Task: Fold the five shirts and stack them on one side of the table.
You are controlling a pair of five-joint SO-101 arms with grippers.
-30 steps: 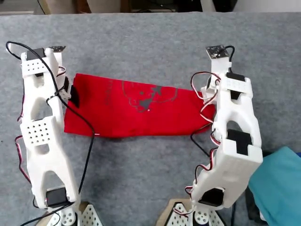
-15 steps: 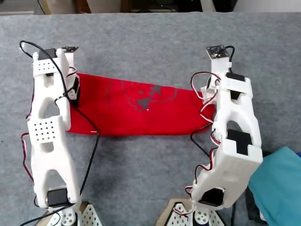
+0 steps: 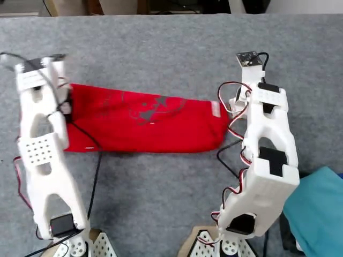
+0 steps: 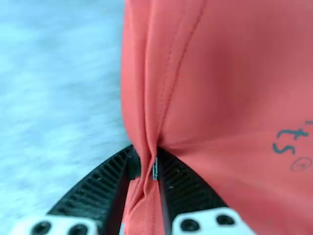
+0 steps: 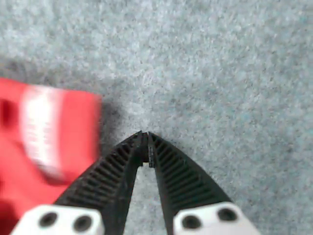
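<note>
Bright, even light is falling from overhead on my table (image 3: 161,48). The red shirt (image 3: 144,126) is casting a thin, soft shadow along its near edge, darker beside my right hand (image 5: 145,147).

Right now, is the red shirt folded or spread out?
Folded lengthwise: the red shirt lies as a narrow band, left gripper pinching its bunched edge.

Red folded fabric shirt (image 3: 144,120): left end hidden under the white plastic left arm (image 3: 43,155); grey print (image 3: 147,108) too small to be made out. Teal cloth (image 3: 317,206): cut off by the high view's right and lower edges. White tag (image 5: 41,128): blurred.
</note>
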